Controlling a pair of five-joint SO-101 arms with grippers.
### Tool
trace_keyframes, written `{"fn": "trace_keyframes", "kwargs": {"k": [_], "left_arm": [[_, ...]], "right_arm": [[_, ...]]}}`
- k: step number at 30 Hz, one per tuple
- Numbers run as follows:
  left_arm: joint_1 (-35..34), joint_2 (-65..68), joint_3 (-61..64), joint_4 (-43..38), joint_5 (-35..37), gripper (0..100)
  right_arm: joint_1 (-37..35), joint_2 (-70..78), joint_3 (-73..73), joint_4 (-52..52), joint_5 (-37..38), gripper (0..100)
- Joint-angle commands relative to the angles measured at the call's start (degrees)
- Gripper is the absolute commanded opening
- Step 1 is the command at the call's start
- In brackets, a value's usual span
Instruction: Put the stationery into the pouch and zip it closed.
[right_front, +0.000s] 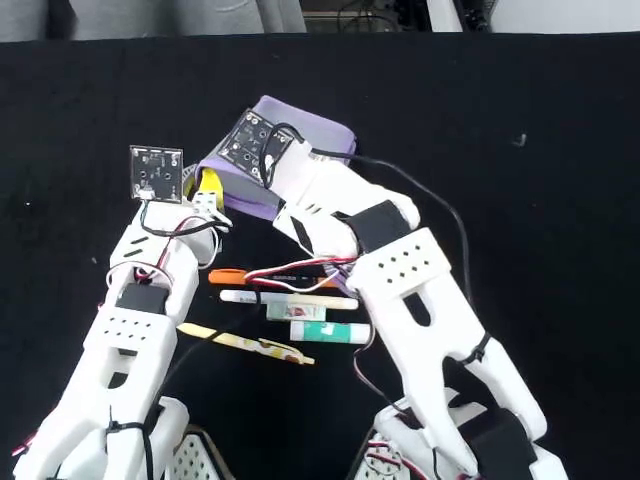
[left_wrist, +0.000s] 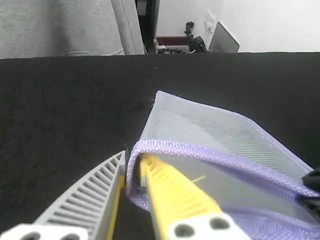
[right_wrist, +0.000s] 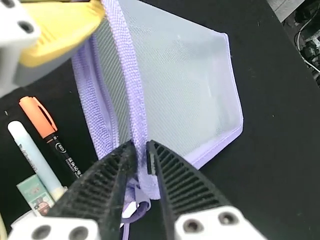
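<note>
Purple mesh pouch, zipper open; orange marker, white pen, other stationery loose just beside it.

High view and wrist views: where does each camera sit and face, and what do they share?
High view: fixed above, looking down on the table, both arms, pouch and pens.
Left wrist view: on the left arm, facing along the left gripper clamped on the pouch rim.
Right wrist view: on the right arm, over the right gripper pinching the pouch's zipper edge.
Shared: the pouch.
</note>
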Motion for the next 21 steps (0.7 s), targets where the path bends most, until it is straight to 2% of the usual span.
{"fn": "trace_keyframes", "kwargs": {"k": [1,4,12,16,21], "left_arm": [[1.3,-0.6,-0.3,-0.8,-0.5,3],[1.3,-0.7,-1.6,3.0,-0.4,3],[1.3,-0.7,-12.1,20.4,0.1,3],[1.3,-0.7,-15.3,25.1,2.9,3],[1.4,-0.7,-19.4,30.3,3.2,3]], "right_arm": [[0.2,-2.5,-0.4,-0.2,0.2,1.3],[0.2,-2.5,-0.6,0.1,0.1,1.5],[0.2,-2.5,-0.4,0.1,0.1,1.6],[0.2,-2.5,-0.3,0.1,0.1,1.6],[0.1,-2.5,-0.3,-0.2,0.0,1.7]]}}
